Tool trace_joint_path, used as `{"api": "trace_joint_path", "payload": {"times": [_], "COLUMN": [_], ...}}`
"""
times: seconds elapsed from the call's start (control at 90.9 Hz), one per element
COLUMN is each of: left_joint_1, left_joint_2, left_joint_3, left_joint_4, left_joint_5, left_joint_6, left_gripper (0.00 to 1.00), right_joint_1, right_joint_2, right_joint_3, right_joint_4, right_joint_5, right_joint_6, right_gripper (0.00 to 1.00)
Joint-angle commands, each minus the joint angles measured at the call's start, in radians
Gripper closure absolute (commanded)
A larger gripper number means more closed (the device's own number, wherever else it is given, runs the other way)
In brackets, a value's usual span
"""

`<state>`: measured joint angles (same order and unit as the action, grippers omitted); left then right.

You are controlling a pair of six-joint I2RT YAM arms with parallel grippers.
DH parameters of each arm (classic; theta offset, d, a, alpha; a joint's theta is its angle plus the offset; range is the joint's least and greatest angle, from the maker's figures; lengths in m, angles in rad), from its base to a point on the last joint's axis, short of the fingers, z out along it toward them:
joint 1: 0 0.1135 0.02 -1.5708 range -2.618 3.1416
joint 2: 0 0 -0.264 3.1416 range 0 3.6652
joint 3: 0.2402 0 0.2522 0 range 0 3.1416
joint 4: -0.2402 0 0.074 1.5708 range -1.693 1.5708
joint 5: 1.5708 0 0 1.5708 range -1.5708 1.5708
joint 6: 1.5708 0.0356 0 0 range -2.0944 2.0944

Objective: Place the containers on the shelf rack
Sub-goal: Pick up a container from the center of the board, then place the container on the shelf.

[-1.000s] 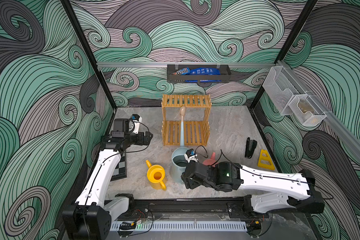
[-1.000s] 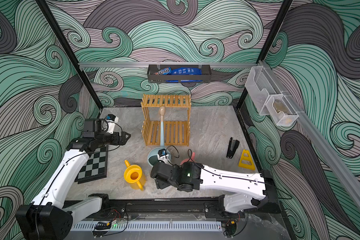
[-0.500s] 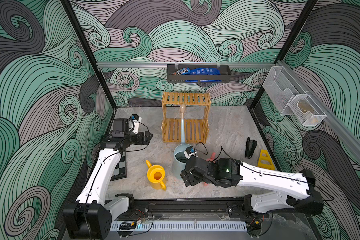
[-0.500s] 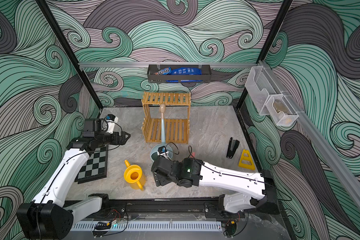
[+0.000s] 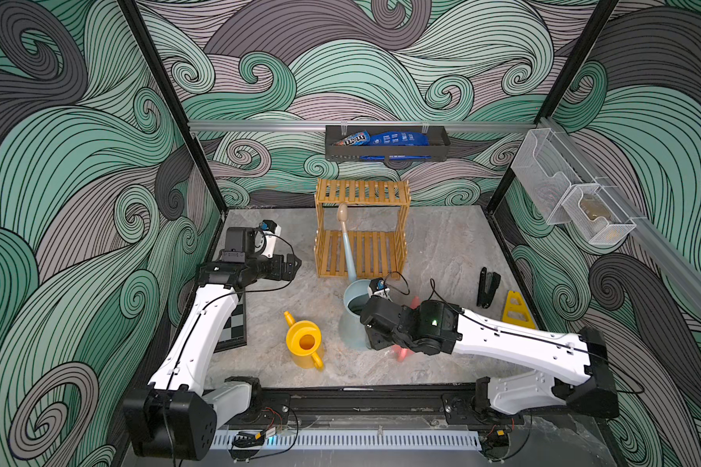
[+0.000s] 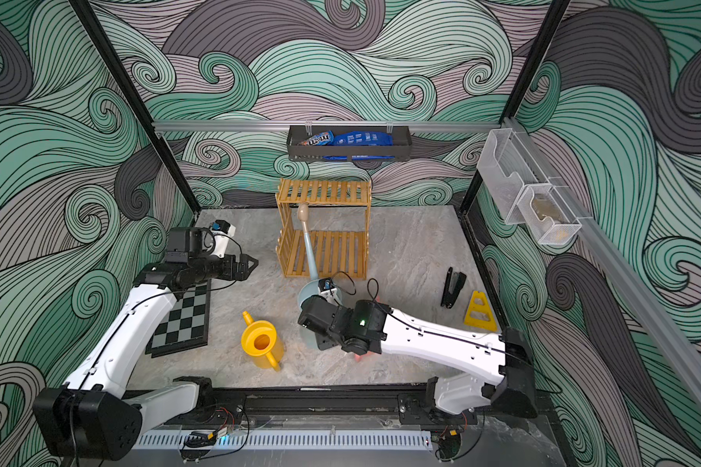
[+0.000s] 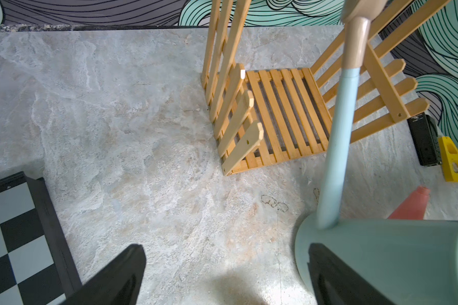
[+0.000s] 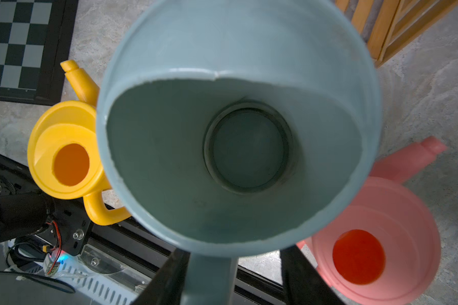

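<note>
My right claw point(image 8: 234, 264) stands apart, straddling the handle point(image 8: 209, 285) of the blue-grey watering can point(image 8: 169, 158), upright on the tabletop point(image 5: 442, 250) before the shelf rack point(image 5: 373, 254); light, stiff, smooth plastic, I judge.

Walls point(image 5: 381, 60) of green, grey and mauve swirls close round a grey marbled desk point(image 5: 442, 242). Black posts point(image 5: 171, 105) rise from the desk's far corners. Above its far edge a silver rail point(image 5: 260, 125) carries a black tray point(image 5: 385, 153). Mesh baskets point(image 5: 551, 182) hang over its right edge.

Left gripper point(image 5: 293, 265) reaches forward, jaws wide apart; right gripper point(image 8: 234, 254) points down, jaws partly parted
</note>
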<state>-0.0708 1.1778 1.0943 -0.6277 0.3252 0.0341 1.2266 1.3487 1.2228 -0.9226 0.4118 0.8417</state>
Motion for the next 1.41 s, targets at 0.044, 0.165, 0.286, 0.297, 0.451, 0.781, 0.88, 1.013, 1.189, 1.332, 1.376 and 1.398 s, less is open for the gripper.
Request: {"api": "trace_joint_path", "payload": {"times": [0.044,0.165,0.286,0.297,0.451,0.781,0.88,1.013,1.189,1.332,1.376,1.398], "left_joint_1": [-0.04,-0.072,-0.092,-0.092,-0.099,-0.111,-0.118,-0.132,-0.148,-0.162,-0.165,-0.166], "left_joint_2": [0.041,0.086,0.13,0.133,0.166,0.233,0.269,0.302,0.35,0.373,0.381,0.385], "left_joint_3": [0.096,0.134,0.18,0.182,0.206,0.254,0.267,0.295,0.322,0.337,0.34,0.343], "left_joint_4": [-0.026,-0.006,-0.008,-0.008,-0.01,-0.001,0.005,0.004,0.002,-0.003,-0.001,-0.002], "left_joint_5": [-0.002,-0.004,-0.027,-0.028,-0.034,-0.053,-0.055,-0.063,-0.075,-0.089,-0.089,-0.088], "left_joint_6": [0.024,0.021,0.012,0.01,-0.001,-0.02,-0.027,-0.041,-0.063,-0.056,-0.056,-0.056], "left_gripper": [0.01,0.02,0.02,0.02,0.02,0.05,0.07,0.09,0.11,0.13,0.14,0.15], "right_joint_1": [-0.001,-0.002,0.0,0.0,-0.001,-0.082,-0.082,-0.082,-0.123,-0.21,-0.238,-0.251], "right_joint_2": [-0.031,-0.037,-0.041,-0.042,-0.073,-0.089,-0.089,-0.089,-0.092,-0.109,-0.111,-0.111], "right_joint_3": [0.012,0.047,0.108,0.111,0.129,0.174,0.162,0.151,0.128,0.098,0.089,0.087], "right_joint_4": [0.003,-0.008,-0.024,-0.025,-0.023,-0.061,-0.062,-0.067,-0.072,-0.042,-0.031,-0.026], "right_joint_5": [0.035,0.01,-0.028,-0.031,-0.033,-0.144,-0.169,-0.206,-0.236,-0.316,-0.339,-0.352], "right_joint_6": [-0.004,-0.02,-0.036,-0.038,-0.03,-0.011,-0.015,-0.014,-0.015,-0.034,-0.043,-0.048], "right_gripper": [0.66,0.83,0.92,0.92,0.94,0.95,0.98,1.0,1.0,1.0,1.0,1.0]}}
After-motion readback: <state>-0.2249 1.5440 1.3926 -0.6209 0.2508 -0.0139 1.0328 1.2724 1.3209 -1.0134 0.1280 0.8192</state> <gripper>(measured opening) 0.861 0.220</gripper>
